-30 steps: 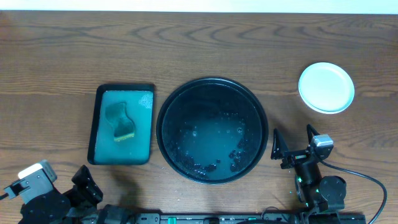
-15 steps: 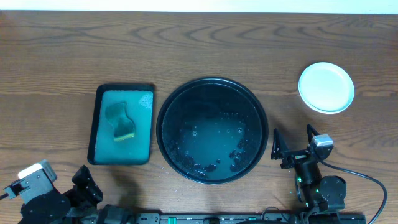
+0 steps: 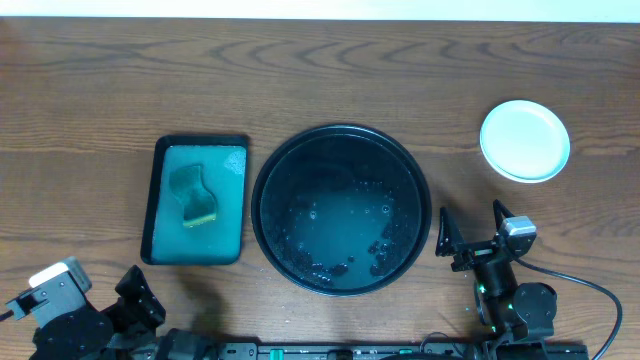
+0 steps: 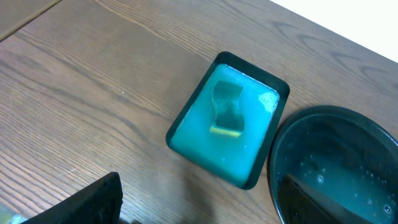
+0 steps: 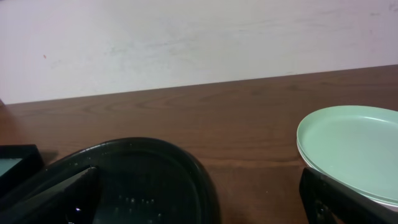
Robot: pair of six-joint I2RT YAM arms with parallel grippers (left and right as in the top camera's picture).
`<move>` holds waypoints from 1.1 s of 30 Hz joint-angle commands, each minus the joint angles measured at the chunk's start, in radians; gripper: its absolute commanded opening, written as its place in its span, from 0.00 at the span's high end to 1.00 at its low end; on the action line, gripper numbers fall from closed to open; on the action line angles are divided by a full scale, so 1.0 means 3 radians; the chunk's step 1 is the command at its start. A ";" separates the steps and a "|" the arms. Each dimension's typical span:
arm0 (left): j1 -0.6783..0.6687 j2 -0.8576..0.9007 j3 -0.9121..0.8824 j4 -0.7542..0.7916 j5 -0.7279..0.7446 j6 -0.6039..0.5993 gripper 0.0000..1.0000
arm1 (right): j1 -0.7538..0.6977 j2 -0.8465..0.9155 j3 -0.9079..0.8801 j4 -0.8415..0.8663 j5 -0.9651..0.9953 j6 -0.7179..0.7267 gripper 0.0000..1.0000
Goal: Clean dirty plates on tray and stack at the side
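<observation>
The round black tray (image 3: 270, 170) sits mid-table, wet with teal water and no plates in it; it also shows in the left wrist view (image 4: 283, 149) and the right wrist view (image 5: 193, 171). The plates (image 3: 525, 140) sit stacked at the right side, a clean one on top; the stack looks mint-green in the right wrist view (image 5: 351, 149). My left gripper (image 3: 135, 295) is open and empty at the front left edge. My right gripper (image 3: 470, 235) is open and empty between the tray and the stack, near the front edge.
A rectangular black tray (image 3: 160, 200) of teal water holding a green sponge (image 3: 195, 195) stands left of the round tray; it also shows in the left wrist view (image 4: 186, 118). A pale wall runs behind the table's far edge (image 5: 186, 37).
</observation>
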 commanded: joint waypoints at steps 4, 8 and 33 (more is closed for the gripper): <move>-0.0010 0.0008 -0.0013 -0.0010 -0.0043 -0.0031 0.20 | 0.0025 -0.0020 -0.0005 -0.0015 0.0032 0.0001 0.01; -0.0010 0.0008 -0.0013 -0.0010 -0.0043 -0.0031 0.20 | 0.0025 -0.0020 -0.0005 -0.0015 0.0032 0.0001 0.01; 0.0076 -0.0710 -0.0917 0.2253 -0.0066 0.0947 0.20 | 0.0025 -0.0020 -0.0005 -0.0015 0.0032 0.0001 0.01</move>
